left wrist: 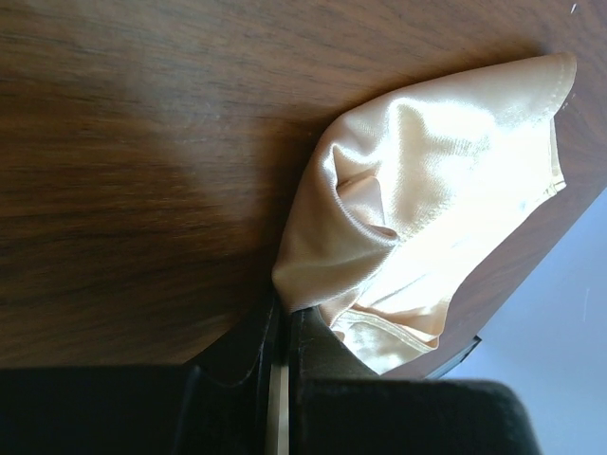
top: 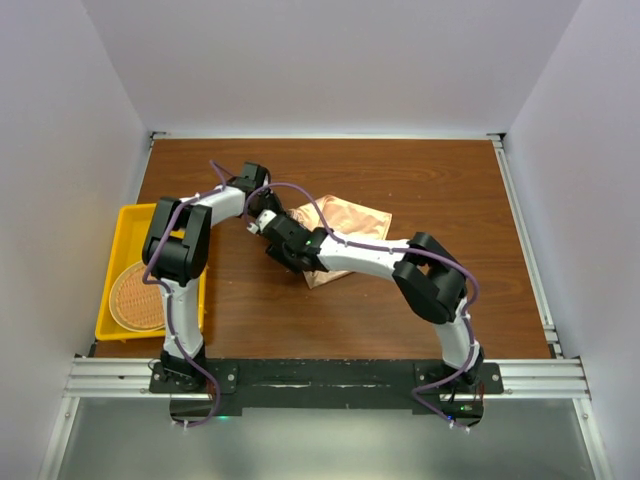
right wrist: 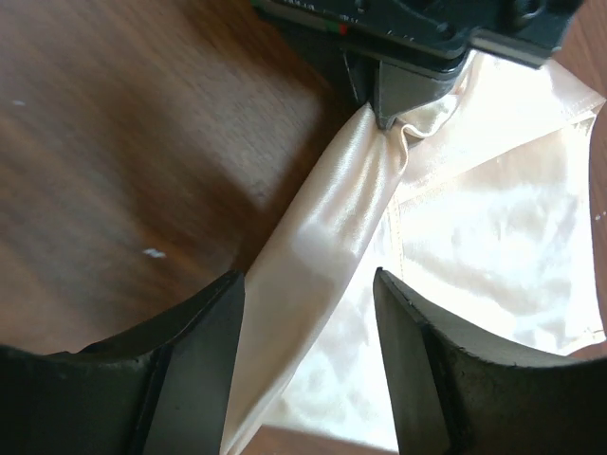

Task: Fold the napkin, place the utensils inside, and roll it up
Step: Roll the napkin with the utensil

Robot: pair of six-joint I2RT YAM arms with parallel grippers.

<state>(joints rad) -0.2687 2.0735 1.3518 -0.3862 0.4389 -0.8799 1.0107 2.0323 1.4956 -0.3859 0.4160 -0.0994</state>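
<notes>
The peach-orange napkin lies crumpled on the brown table, and it also fills the right of the left wrist view. My left gripper is shut on one bunched corner of it; from above it sits at the cloth's left edge. My right gripper is open just beside it, its jaws straddling a taut fold of the napkin that runs up to the left gripper's fingertips. The utensils are out of view.
A yellow tray stands at the table's left edge with a round woven wicker mat in it. The two arms cross close together over the table's middle. White walls enclose the table on three sides.
</notes>
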